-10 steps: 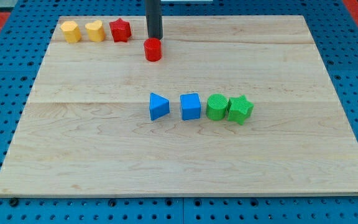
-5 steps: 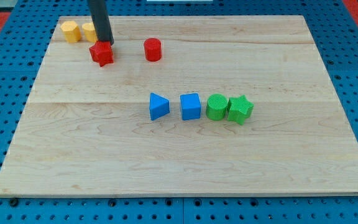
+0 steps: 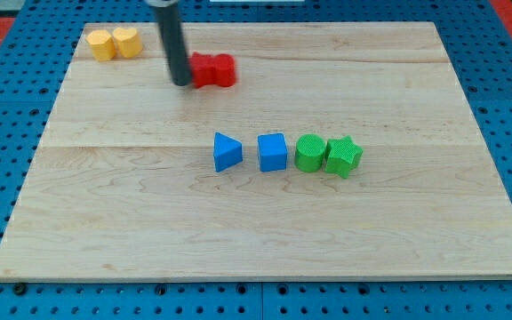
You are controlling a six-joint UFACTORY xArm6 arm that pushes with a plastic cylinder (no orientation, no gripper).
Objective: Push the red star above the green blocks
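Observation:
The red star [image 3: 203, 70] lies near the view's top, left of centre, pressed against the red cylinder [image 3: 224, 70] on its right. My tip [image 3: 181, 83] touches the star's left side. The green cylinder [image 3: 309, 153] and the green star [image 3: 344, 156] stand side by side right of centre, well below and to the right of the red star.
A blue triangle [image 3: 227, 152] and a blue cube [image 3: 273, 152] stand in a row left of the green blocks. Two yellow blocks [image 3: 102, 44] [image 3: 127, 41] sit at the top left corner of the wooden board [image 3: 416, 80].
My tip has swung from the red cylinder to the red star at top left, then pushed the star down and right until it met the red cylinder.

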